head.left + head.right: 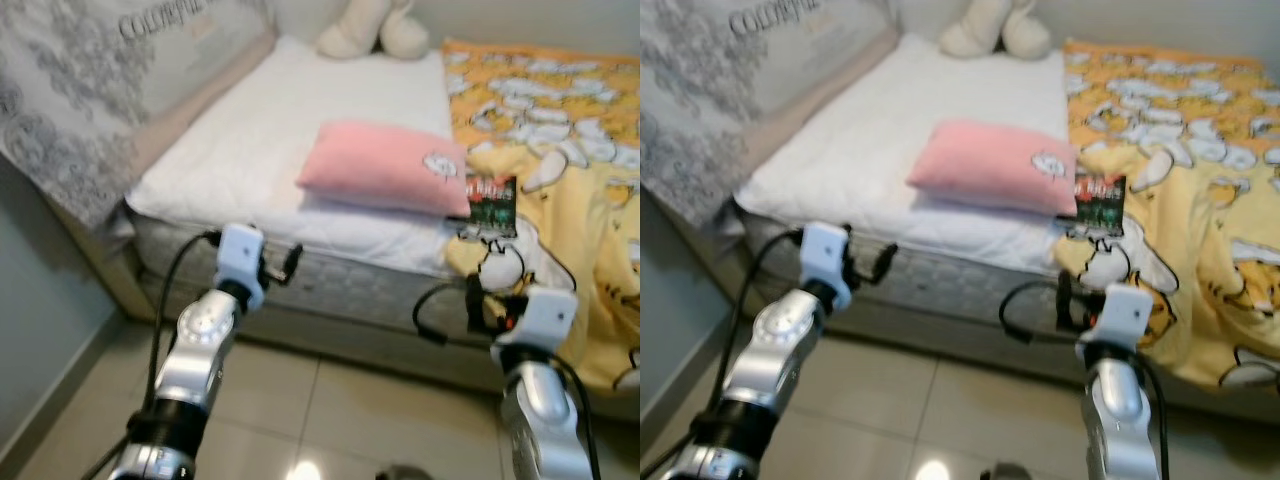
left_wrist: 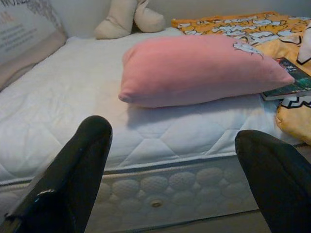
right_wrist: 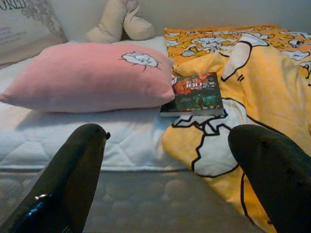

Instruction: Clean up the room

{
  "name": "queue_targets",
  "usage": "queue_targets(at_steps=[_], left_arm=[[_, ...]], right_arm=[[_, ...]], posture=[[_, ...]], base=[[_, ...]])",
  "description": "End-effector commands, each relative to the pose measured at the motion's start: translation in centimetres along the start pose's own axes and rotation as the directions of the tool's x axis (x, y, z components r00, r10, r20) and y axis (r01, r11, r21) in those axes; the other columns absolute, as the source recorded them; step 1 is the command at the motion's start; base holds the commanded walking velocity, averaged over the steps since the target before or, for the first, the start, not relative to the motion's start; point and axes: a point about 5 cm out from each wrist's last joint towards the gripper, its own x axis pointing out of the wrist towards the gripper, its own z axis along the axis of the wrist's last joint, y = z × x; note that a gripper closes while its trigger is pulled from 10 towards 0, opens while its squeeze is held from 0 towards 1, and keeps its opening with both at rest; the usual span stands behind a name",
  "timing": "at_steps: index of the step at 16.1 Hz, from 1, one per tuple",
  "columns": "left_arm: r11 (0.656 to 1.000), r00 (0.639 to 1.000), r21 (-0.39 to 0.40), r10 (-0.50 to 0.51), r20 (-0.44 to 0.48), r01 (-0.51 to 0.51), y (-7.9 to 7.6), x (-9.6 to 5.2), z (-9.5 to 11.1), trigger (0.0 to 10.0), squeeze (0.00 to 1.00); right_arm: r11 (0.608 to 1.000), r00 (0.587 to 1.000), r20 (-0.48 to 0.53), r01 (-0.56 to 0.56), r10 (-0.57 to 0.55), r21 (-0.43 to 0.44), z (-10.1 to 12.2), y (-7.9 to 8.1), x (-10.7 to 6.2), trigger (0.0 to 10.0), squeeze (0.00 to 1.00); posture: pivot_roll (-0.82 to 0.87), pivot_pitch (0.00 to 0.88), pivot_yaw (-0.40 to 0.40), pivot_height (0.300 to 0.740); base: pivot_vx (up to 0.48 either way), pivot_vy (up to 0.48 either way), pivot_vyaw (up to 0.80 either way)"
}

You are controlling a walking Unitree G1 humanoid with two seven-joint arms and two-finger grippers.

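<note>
A pink pillow [image 1: 385, 168] lies on the bare white mattress [image 1: 250, 150], near its side edge. A dark book [image 1: 490, 203] rests flat beside the pillow, half on a rumpled yellow cartoon blanket [image 1: 570, 170] that covers the bed's right part and hangs over the side. A cream plush toy [image 1: 370, 28] sits at the far end. My left gripper [image 2: 172, 141] is open, held in front of the mattress side below the pillow. My right gripper [image 3: 170, 138] is also open, level with the mattress edge and facing the book [image 3: 197, 93]. Neither holds anything.
A grey patterned headboard cover [image 1: 80, 90] slopes along the bed's left side, against a grey wall [image 1: 40, 300]. Beige floor tiles [image 1: 300, 400] lie between me and the bed frame. Black cables loop off both wrists.
</note>
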Motion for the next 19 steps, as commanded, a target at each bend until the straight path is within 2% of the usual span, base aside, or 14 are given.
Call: queue_targets(at_steps=[1, 4, 7, 8, 11, 15, 19], left_arm=[[1.0, 1.0, 0.02, -0.016, 0.022, 0.016, -0.4, 0.7, 0.8, 10.0, 0.0], [1.0, 0.999, 0.018, -0.022, 0.024, 0.022, -0.5, 1.0, 0.9, 10.0, 0.0], [0.999, 1.0, -0.052, -0.017, -0.005, 0.017, -1.1, 0.8, 0.1, 10.0, 0.0], [0.998, 0.999, -0.05, -0.037, 0.0, 0.037, -1.7, 0.9, 0.1, 10.0, 0.0], [0.998, 0.998, -0.024, -0.053, 0.017, 0.054, -1.9, 1.4, 0.7, 10.0, 0.0], [0.996, 0.996, 0.004, -0.087, 0.004, 0.087, -2.2, 1.4, 0.6, 10.0, 0.0], [0.996, 0.995, -0.004, -0.095, 0.011, 0.095, -2.3, 1.6, 0.6, 10.0, 0.0]], right_arm=[[1.0, 0.999, 0.033, 0.001, -0.001, -0.007, 0.9, -0.1, 0.5, 10.0, 0.0], [1.0, 0.999, 0.036, -0.001, 0.002, -0.02, 0.8, -0.1, 0.3, 10.0, 0.0], [1.0, 1.0, 0.026, -0.012, 0.012, 0.003, 0.7, 0.3, 0.2, 10.0, 0.0], [0.999, 0.999, 0.009, -0.038, 0.038, 0.01, 0.4, 0.6, 0.1, 10.0, 0.0], [0.999, 0.999, -0.004, -0.049, 0.049, 0.006, 0.1, 0.7, 0.1, 10.0, 0.0], [0.998, 0.998, -0.003, -0.062, 0.062, 0.0, 0.3, 0.8, 0.5, 10.0, 0.0], [0.997, 0.997, -0.001, -0.076, 0.076, -0.024, 0.3, 1.0, 0.4, 10.0, 0.0]], posture=[[-0.16, 0.0, 0.062, 0.74], [-0.16, 0.0, 0.073, 0.74], [-0.17, 0.0, 0.085, 0.74], [-0.17, 0.0, 0.082, 0.74], [-0.17, 0.0, 0.081, 0.74], [-0.16, 0.0, 0.082, 0.74], [-0.17, 0.0, 0.087, 0.74]], base=[[0.281, 0.39, 0.0], [0.309, 0.366, 0.0], [0.431, 0.082, 0.0], [0.48, 0.0, 0.0], [0.48, 0.0, 0.0], [0.478, 0.0, 0.0], [0.469, 0.0, -0.57]])
